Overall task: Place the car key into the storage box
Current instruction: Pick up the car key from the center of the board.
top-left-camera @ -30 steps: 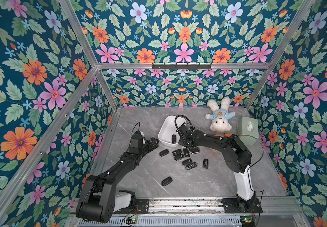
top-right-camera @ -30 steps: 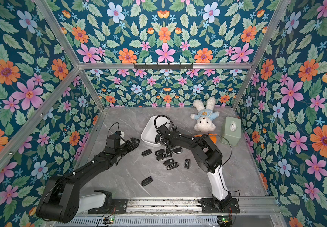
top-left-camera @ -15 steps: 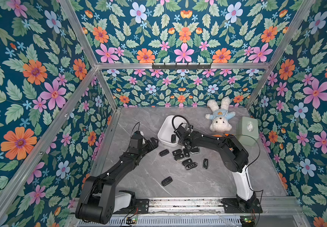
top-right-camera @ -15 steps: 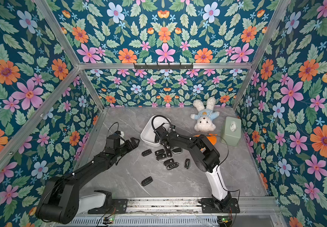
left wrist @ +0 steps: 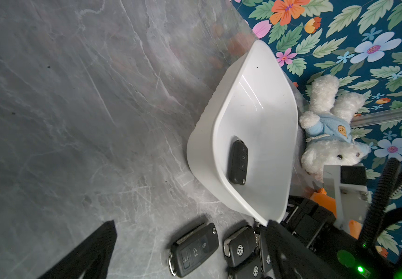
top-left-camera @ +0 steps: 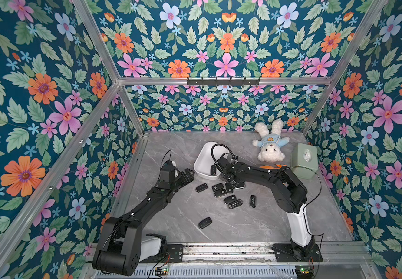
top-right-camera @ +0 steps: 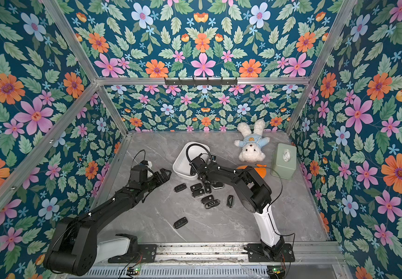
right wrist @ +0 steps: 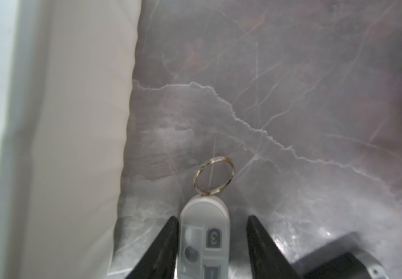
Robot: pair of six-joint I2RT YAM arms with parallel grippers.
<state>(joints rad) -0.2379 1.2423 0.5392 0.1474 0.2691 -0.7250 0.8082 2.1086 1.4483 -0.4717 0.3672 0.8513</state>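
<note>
In both top views the shallow white plastic storage box [top-left-camera: 201, 157] sits mid-table on the grey marble-look tabletop [top-left-camera: 243, 227], and one black flip key [top-left-camera: 212, 169] lies inside it at the near end. The right gripper [top-left-camera: 229, 180] points down at the tabletop just beside the box's near right corner, at the edge of a cluster of loose black key fobs [top-left-camera: 220, 193]; what lies under it is hidden from above. The left gripper [top-left-camera: 187, 175] hangs just left of the box, apart from it, jaws spread wide and empty. A white plush rabbit [top-left-camera: 270, 149] in a blue top and a pale green cube-shaped tissue box [top-left-camera: 303, 160] stand at the back right. In the left wrist view the black flip key rests on the box floor against a wall, more black key fobs lie on the tabletop just outside, and the two left fingers [left wrist: 91, 253] stand far apart. In the right wrist view the car key [right wrist: 204, 241], a pale grey fob with a thin metal ring [right wrist: 214, 175], lies flat on the tabletop outside the storage box, near its white wall. The right gripper's jaws stand apart and straddle it, one finger against the fob's edge, a clear gap at the other, not clamped. A dark silver-rimmed fob [right wrist: 340, 265] lies just beside
</note>
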